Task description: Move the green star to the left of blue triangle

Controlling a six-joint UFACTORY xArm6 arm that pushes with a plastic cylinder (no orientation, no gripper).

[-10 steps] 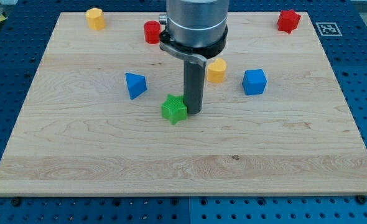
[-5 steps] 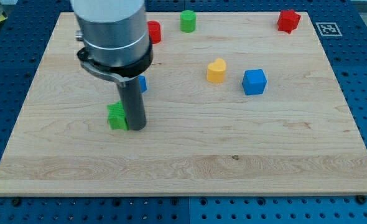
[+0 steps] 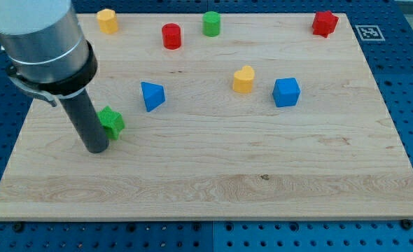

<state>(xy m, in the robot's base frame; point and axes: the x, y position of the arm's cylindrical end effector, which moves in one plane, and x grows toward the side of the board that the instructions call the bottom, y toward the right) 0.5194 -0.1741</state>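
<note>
The green star [image 3: 112,122] lies on the wooden board [image 3: 213,168] at the view's left, to the left of and slightly below the blue triangle [image 3: 152,95]. My tip [image 3: 97,148] stands just left of and below the star, touching or nearly touching it. The rod partly hides the star's left edge.
A yellow block [image 3: 107,20], a red cylinder [image 3: 171,35] and a green cylinder [image 3: 211,23] stand along the view's top. A red star [image 3: 325,22] is at the top right. A yellow heart [image 3: 243,79] and a blue cube [image 3: 286,92] sit right of centre.
The green star has been pushed from the board's middle to the left, past the blue triangle. My tip moved left with it and now stands on the star's lower left.
</note>
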